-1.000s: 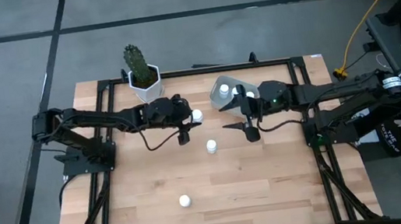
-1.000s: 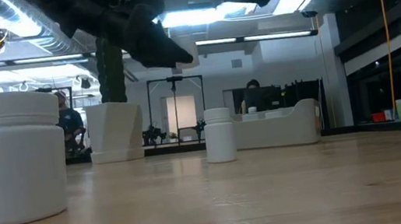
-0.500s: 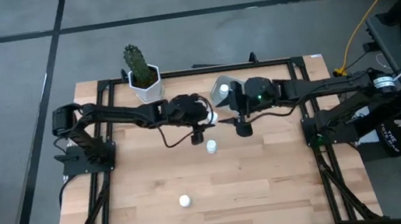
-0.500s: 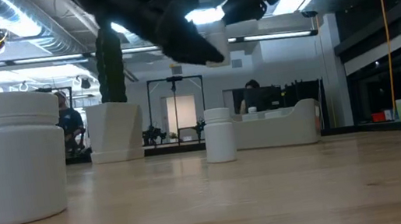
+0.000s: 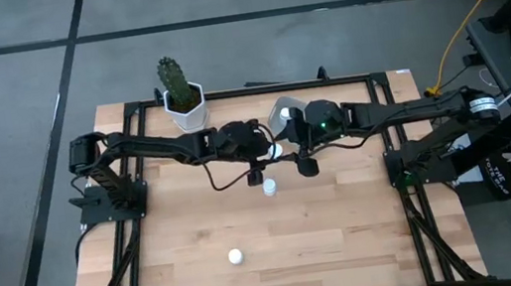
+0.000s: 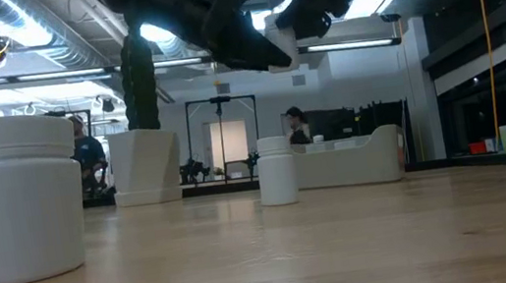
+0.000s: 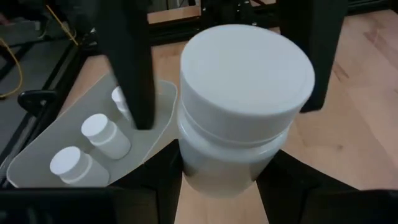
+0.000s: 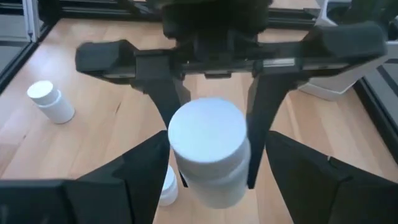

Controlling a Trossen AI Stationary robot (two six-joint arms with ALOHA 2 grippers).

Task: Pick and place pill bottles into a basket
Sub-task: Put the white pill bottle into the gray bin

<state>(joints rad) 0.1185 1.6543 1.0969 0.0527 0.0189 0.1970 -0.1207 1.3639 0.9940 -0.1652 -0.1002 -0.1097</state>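
Above mid-worktop (image 5: 347, 220), left pincer (image 7: 227, 171) clamped on a pill bottle (image 7: 239, 106), offered toward right pincer (image 8: 208, 171), spread wide around it, likely for handover toward basket (image 7: 43, 158) just beside, holding three bottles (image 7: 102, 134).

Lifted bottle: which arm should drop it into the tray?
Right, probably. The left gripper is shut on the bottle, and the tray lies just ahead of it. The right gripper is open on either side of the bottle and seems about to take it in a handover.
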